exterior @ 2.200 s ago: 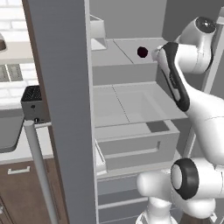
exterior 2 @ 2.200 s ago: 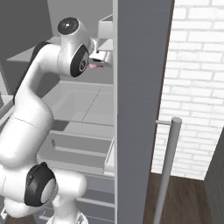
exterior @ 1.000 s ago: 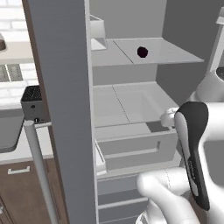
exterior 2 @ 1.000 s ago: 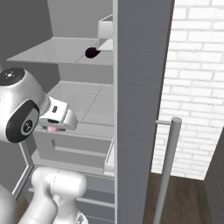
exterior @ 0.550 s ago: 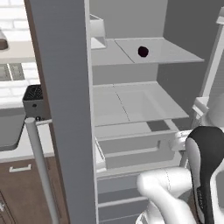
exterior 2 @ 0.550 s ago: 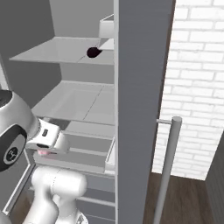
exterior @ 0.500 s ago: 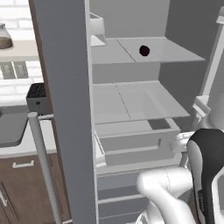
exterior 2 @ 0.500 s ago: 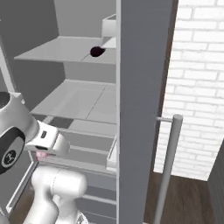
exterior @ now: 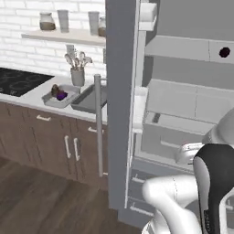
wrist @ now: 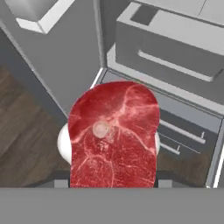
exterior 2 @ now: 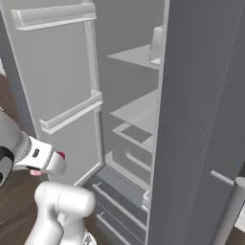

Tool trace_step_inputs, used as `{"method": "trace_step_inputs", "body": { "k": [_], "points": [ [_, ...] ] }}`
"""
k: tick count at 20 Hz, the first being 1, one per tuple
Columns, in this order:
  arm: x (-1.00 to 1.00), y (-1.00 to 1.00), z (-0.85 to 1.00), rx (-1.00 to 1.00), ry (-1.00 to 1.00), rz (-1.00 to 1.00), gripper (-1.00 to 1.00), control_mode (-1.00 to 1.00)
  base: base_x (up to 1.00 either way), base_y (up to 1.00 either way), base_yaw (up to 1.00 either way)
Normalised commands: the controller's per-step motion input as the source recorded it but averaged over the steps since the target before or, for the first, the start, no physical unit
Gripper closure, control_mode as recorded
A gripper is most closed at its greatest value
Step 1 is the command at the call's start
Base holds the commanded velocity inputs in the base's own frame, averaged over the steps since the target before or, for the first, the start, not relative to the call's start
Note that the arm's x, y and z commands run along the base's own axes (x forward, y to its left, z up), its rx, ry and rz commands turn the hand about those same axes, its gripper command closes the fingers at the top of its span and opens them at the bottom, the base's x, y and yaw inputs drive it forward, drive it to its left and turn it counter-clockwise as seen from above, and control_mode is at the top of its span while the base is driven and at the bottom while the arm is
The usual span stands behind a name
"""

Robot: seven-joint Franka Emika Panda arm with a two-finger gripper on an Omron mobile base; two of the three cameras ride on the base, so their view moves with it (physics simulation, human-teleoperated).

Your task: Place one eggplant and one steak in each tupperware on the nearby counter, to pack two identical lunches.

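End effector (wrist: 113, 181) is clamped on the red steak (wrist: 113, 135), down low in front of the open fridge (exterior: 183, 105). The trays (exterior: 59, 97) are way over on the tabletop (exterior: 27, 93), one with an eggplant (exterior: 61, 96) inside. Long carry, so the steak could slip or clip the fridge door (exterior: 119, 100).

We see a red steak (wrist: 113, 138) marbled with pale pink veins, a grey fridge door (exterior: 119, 91), a purple eggplant (exterior: 224, 52), a light grey tupperware (exterior: 49, 98) and white brick wall (exterior: 27, 50).
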Motion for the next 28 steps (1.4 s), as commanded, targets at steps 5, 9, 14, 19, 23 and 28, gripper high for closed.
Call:
{"method": "trace_step_inputs", "body": {
  "k": [5,9,14,19,23,28],
  "points": [
    [0.0,0.0,0.0,0.0,0.0,0.0,1.0,1.0,0.0,0.3,0.92],
    [0.0,0.0,0.0,0.0,0.0,0.0,1.0,1.0,0.0,0.36,0.91],
    [0.0,0.0,0.0,0.0,0.0,0.0,1.0,1.0,0.0,0.41,0.88],
    [0.0,0.0,0.0,0.0,0.0,0.0,1.0,1.0,0.42,0.48,0.68],
    [0.0,0.0,0.0,0.0,0.0,0.0,1.0,1.0,1.0,0.06,0.29],
    [0.0,0.0,0.0,0.0,0.0,0.0,1.0,1.0,1.0,-0.28,0.1]
  ]
}}
